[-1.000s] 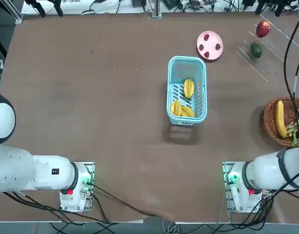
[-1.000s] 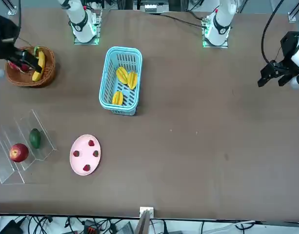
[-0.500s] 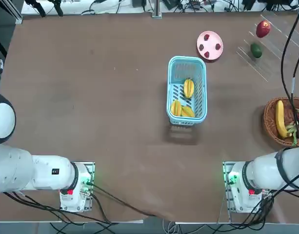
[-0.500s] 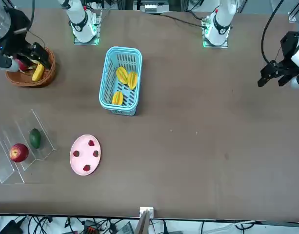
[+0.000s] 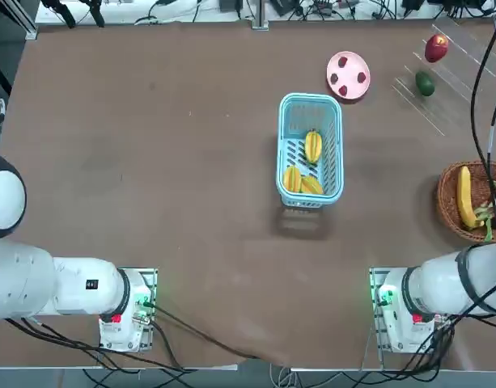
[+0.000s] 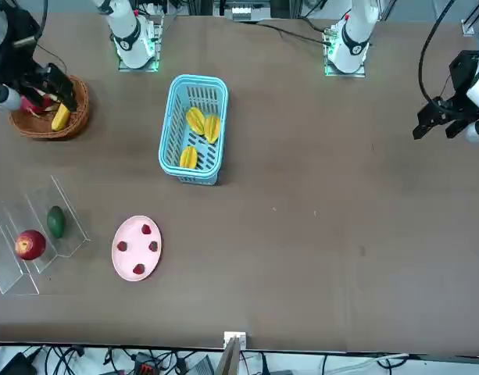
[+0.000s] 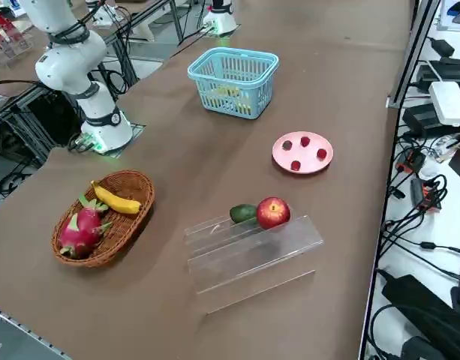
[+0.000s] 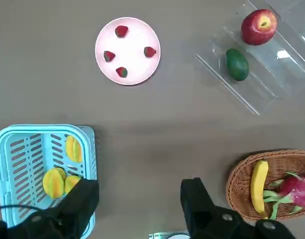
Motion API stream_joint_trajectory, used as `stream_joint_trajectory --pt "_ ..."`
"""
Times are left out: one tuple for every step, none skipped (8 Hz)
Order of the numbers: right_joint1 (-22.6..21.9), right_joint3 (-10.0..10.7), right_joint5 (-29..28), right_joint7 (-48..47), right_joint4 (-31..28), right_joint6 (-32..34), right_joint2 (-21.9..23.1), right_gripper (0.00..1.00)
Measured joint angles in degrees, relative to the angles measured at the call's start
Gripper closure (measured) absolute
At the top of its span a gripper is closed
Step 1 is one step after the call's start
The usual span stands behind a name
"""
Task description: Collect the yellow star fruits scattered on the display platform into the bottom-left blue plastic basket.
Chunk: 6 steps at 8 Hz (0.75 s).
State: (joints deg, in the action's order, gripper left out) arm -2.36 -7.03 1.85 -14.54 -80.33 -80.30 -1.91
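My right gripper (image 8: 140, 191) stands wide and empty; all three star fruits (image 8: 53, 182) lie inside the basket (image 8: 43, 130), so I judge no reach remains.

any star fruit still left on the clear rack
No, the clear rack bears only a red apple and a green fruit.

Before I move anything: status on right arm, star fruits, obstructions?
Right gripper open and empty, raised above table. All three star fruits in blue basket. Nothing seen between jaws; rack holds only apple and green fruit.
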Motion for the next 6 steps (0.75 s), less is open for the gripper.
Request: stream_joint_trajectory --pt "-0.26 0.33 0.08 0.0 0.03 0.01 -0.44 0.0" --pt "-0.68 1.02 0.09 0.01 0.03 0.13 -0.69 0.0" --pt "-0.85 1.71 0.08 0.04 0.03 0.49 -0.71 0.0" --pt "-0.87 2.29 0.06 0.11 0.04 0.88 -0.71 0.0" --pt "-0.88 2.67 0.03 0.21 0.04 0.99 -0.71 0.0" --pt "-0.89 2.85 0.03 0.77 0.04 1.03 -0.71 0.0"
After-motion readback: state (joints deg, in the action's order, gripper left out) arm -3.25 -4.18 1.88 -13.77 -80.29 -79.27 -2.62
